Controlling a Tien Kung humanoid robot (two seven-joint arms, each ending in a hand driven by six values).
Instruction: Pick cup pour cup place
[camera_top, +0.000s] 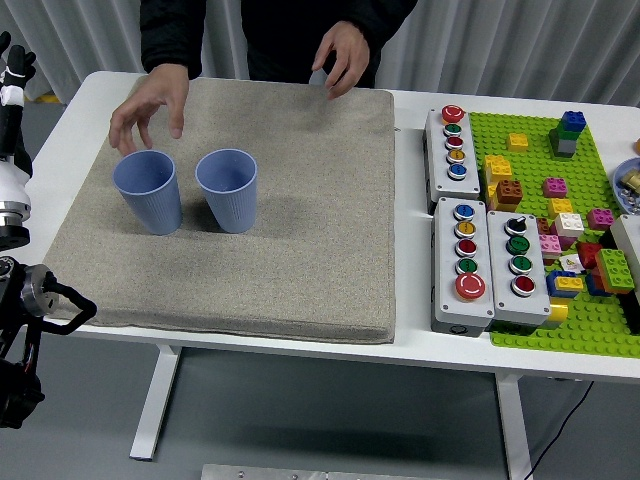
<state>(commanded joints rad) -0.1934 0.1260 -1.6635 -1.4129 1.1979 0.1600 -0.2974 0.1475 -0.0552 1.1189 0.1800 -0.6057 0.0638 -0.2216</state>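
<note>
Upright, mouths up, two blue cups (148, 190) (227, 188) stand side by side; the robot's left fingers are spread open.

the robot's left arm (22, 330) is black with a round silver metal joint and a curved black bracket; above it sit white and black segments. the person (262, 30) across from it wears a dark, long-sleeved top.

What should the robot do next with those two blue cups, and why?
Probably wait, then bring the left arm in toward the left cup. A person's hand hovers just above that cup, both cups stand upright on the mat, and the arm sits at the table's left edge.
</note>
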